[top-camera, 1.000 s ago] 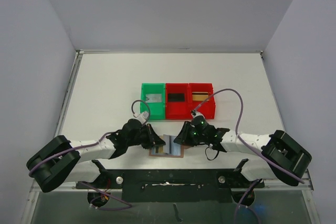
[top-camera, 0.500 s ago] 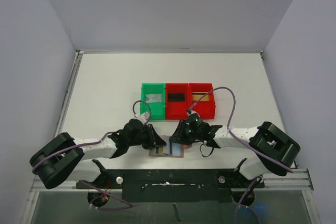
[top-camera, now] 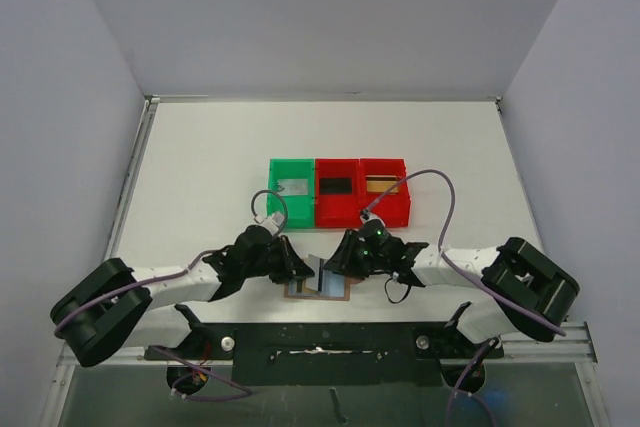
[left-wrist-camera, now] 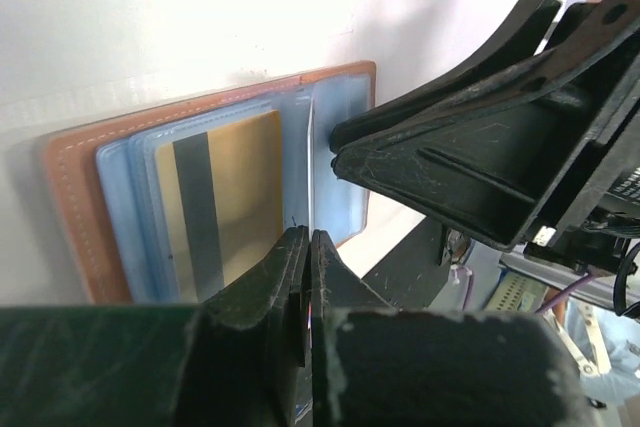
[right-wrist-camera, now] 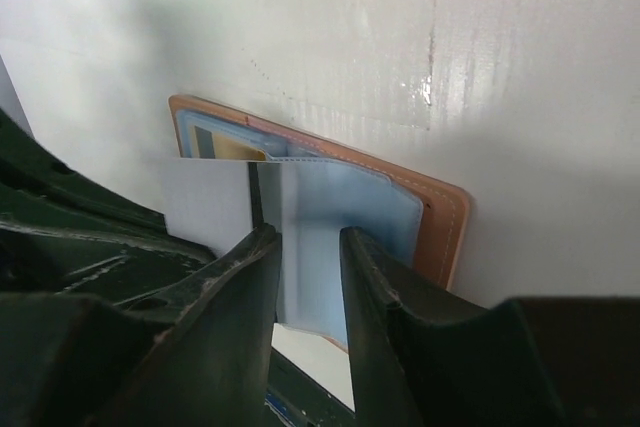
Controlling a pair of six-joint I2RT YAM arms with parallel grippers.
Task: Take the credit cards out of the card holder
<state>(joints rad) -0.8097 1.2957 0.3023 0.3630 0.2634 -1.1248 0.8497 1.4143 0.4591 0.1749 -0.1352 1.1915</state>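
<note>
Credit card, gold w/ dark stripe, is seen lodged in a clear-blue plastic sleeve on the left half of the open tan leather card holder; it is not yet out. The holder is laid flat on the white table, near edge, centre, between both arms.

Done, as judged from the layout: three cards are found in the row of plastic bins far of the holder.
- silver-grey card in the green bin, left
- black card in the middle red bin
- gold-tan card in the right red bin

Left to do: at least the gold striped card and the silver-grey striped one. Whether more are hidden under other sleeves cannot be told.

Left gripper: fingers pressed together, tips at the edge of a silver-grey card with a dark stripe, partly out of its sleeve. Whether that card is nipped is not clear.

Right gripper: fingers set narrowly apart over the right-hand blue sleeve; nothing is seen held.

Approx. progress: well past halfway.
</note>
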